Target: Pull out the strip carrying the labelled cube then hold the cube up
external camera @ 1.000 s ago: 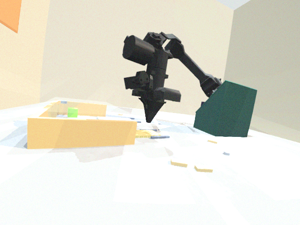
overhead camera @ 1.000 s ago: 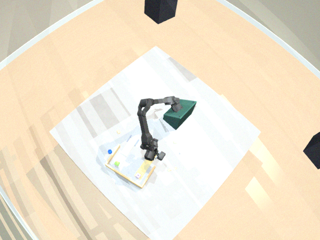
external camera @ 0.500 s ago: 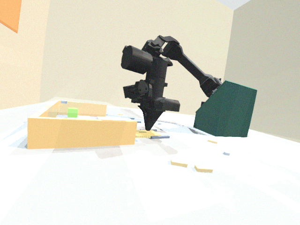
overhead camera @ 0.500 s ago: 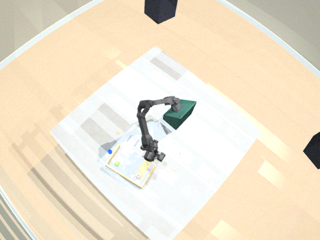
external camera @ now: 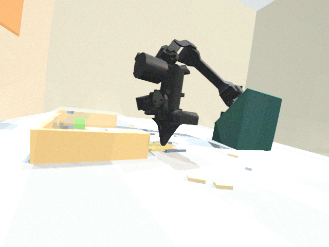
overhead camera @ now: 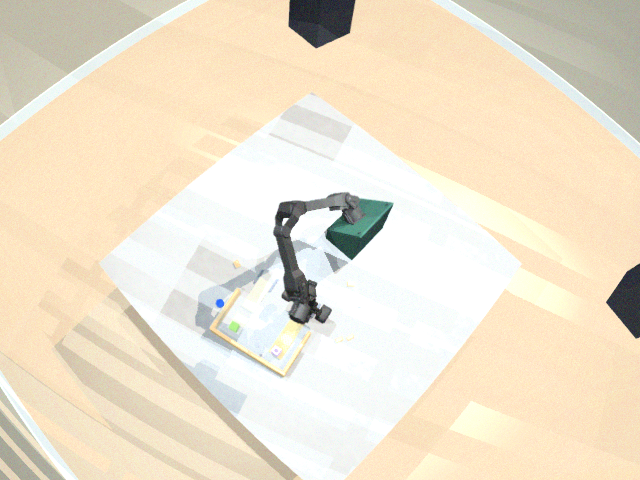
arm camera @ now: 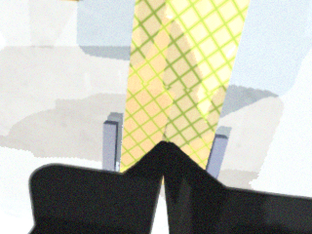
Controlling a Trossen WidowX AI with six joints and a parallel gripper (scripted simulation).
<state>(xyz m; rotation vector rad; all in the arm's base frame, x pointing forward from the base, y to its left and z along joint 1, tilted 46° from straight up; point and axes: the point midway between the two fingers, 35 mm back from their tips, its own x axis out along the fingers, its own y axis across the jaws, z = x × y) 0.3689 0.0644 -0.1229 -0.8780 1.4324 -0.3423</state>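
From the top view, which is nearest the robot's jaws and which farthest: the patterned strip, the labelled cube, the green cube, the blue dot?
1. Strip, right under the gripper.
2. Labelled cube, at the strip's far end.
3. Green cube, tray's opposite side.
4. Blue dot, outside the tray.
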